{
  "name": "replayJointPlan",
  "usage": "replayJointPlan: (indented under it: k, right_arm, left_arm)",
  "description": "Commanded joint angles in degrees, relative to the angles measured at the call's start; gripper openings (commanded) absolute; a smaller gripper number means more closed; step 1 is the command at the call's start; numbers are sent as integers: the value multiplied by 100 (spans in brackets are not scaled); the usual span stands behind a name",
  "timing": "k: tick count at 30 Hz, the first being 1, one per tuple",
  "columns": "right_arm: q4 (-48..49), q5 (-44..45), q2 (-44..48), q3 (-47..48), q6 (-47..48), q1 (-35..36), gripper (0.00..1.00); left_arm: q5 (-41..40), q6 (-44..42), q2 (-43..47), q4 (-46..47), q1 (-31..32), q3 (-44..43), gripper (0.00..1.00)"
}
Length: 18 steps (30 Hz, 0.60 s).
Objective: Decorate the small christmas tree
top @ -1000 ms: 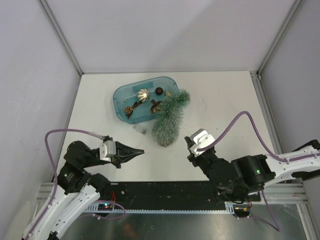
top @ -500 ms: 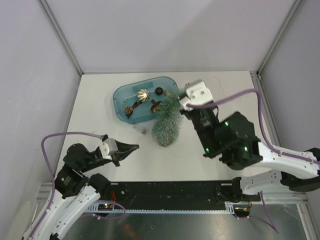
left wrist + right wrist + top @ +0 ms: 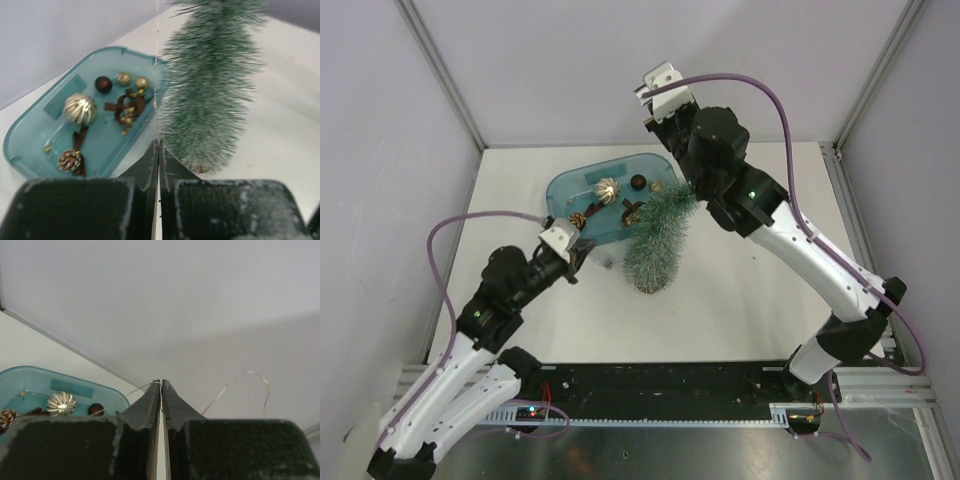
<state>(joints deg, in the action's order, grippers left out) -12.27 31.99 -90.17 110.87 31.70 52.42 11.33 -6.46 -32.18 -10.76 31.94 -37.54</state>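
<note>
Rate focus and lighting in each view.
Top external: even soft light, faint shadows, sharp. Left wrist: the left claw is blurred close up; the blue tub and small christmas tree are clearer. Right wrist: the right claw blurs likewise; the thin wire reads against the plain wall.

Tree (image 3: 655, 245) just right of tub (image 3: 565, 192)

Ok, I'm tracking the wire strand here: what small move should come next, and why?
Probably raise the right gripper higher above the small christmas tree, so the thin wire hangs down by its needles. That gripper and the left gripper both appear shut on the wire, which rises straight past the tree. The tree stands upright beside the blue tub.
</note>
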Motion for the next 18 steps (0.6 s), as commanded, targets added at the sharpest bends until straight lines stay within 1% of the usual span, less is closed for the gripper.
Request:
replayJointPlan:
  k: [1, 3, 5, 6, 7, 9, 10, 13, 15, 18]
  right_arm:
    - [49, -780, -204, 416, -468, -507, 8]
    - [117, -953, -346, 459, -561, -690, 8]
    - [148, -1053, -533, 558, -604, -833, 8]
    - [156, -1084, -653, 620, -617, -889, 8]
    - [151, -1126, -749, 699, -650, -974, 8]
    - [108, -1235, -1003, 886, -774, -1198, 8]
    - [79, -1285, -1156, 990, -873, -1335, 8]
    - [76, -1384, -1535, 1123, -1053, -1690, 7]
    - [96, -1442, -1762, 1159, -1160, -1917, 7]
    - [70, -1589, -2078, 1265, -1402, -2271, 7]
  left_arm:
    - [-1165, -276, -695, 867, -161, -371, 0]
    - [-1570, -380, -1080, 1297, -247, -459, 0]
    - [-1724, -441, -1350, 1804, -307, -488, 2]
    - [-1727, -478, -1470, 2016, -318, -494, 8]
    - [-1646, -487, -1578, 2192, -324, -536, 17]
    - [-1382, -455, -1826, 2342, -328, -702, 45]
    - [-1126, -436, -1932, 2373, -328, -781, 56]
    - [-587, -429, -2071, 2446, -329, -865, 73]
    - [-382, -423, -2103, 2474, -329, -868, 78]
    - [-218, -437, -2082, 2491, -334, -823, 79]
